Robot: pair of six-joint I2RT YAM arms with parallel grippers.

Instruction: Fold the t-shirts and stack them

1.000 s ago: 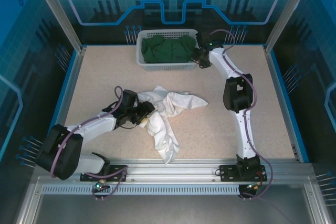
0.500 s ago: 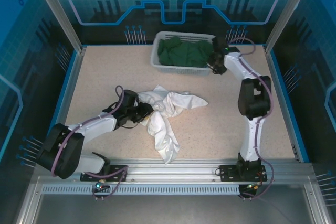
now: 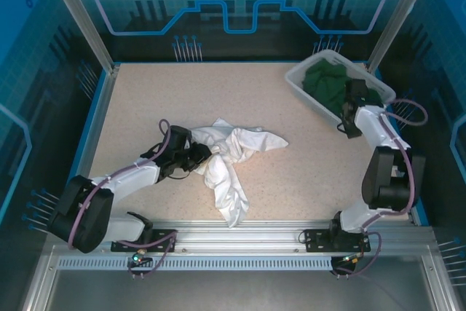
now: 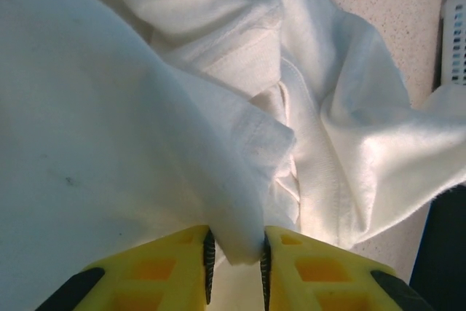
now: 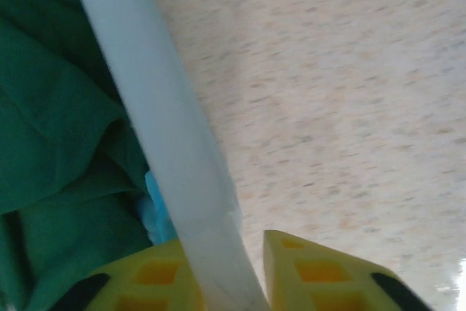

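White tee (image 3: 229, 162) is lying crumpled near the middle of the table (image 3: 145, 100), a little toward the near edge. It is bunched at its far end, with one long lobe trailing toward the near edge and a shorter one reaching out to the right.

Left gripper (image 3: 206, 155) is sitting at the white tee's left side, its arm stretching low across the table from the near-left corner. Left wrist view: the yellow fingers (image 4: 306, 267) are pinching a raised fold of white cloth between their ribbed pads, clamped on the tee. More folds are spreading out beyond them over the speckled table.

Green tee (image 3: 331, 85) is lying bunched inside the basket (image 3: 306, 92). The basket is standing skewed at the far-right corner of the table, well apart from the white tee.

Right gripper (image 3: 349, 111) is reaching in at the basket's near-right side. Right wrist view is blurred: the rim (image 5: 160, 121) is running between the two yellow fingers, with green cloth to its left and bare table to its right. The fingers are straddling the rim, close on both sides — cannot tell whether they are squeezing it or standing loose around it.
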